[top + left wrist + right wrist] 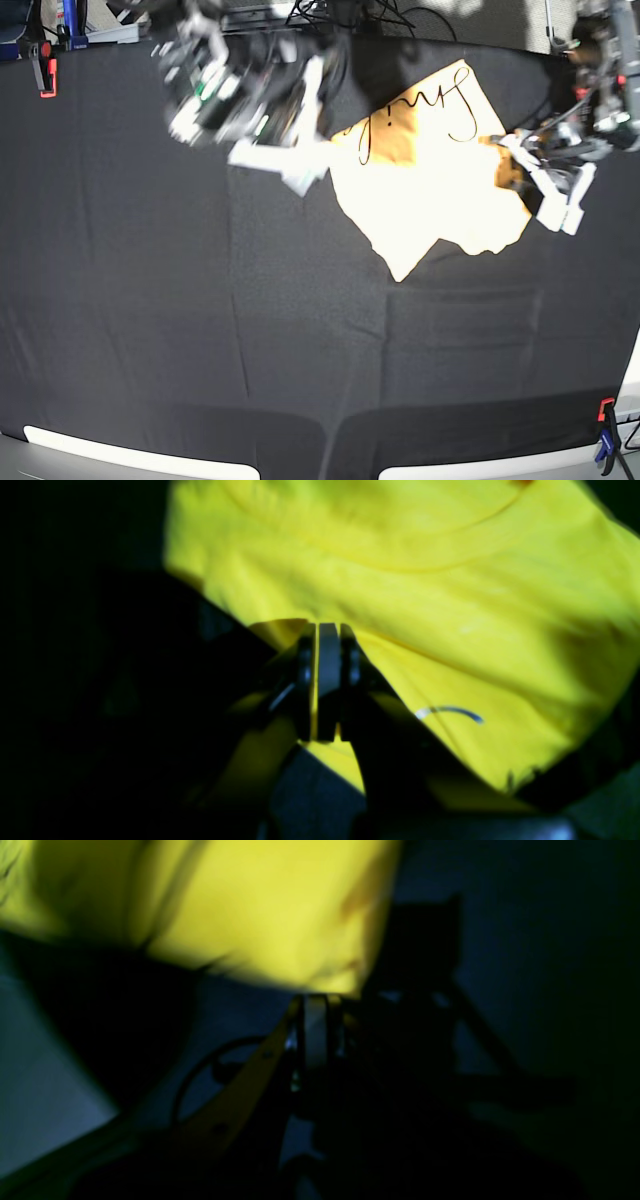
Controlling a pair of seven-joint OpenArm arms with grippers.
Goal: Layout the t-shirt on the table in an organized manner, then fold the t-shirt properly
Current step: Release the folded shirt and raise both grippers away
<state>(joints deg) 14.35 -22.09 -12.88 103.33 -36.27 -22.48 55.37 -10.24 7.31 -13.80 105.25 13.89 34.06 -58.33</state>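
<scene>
The shirt [440,170] is held up in the upper right part of the base view, above the table [200,330], and it is not flat: it is bunched and lifted between the two arms, with its lower edge hanging in uneven points toward the middle of the frame. The right gripper [300,165] is at the shirt's left edge in that view, and the left gripper [545,190] is at its right edge.

In the left wrist view, the left gripper [327,630] is pressing its fingers [306,680] together, and a thin strip of yellow cloth is showing between them, so it is pinching the shirt [400,580]. In the right wrist view, the right gripper [315,1000] is also closed, just at the lower corner of the shirt [240,915]; the picture is blurred, but I judge that it is pinching the cloth too.

The step in hand seems to be the spreading out. To do it well, both arms should be pulling apart evenly until the cloth between them is tight, and keeping the same height so the shirt is not twisting. Then they should be carrying it toward the open middle of the table and lowering the hanging edge first, so that it is laying down smooth. Pulling too hard may be slipping the thin pinch out of the fingers.
</scene>
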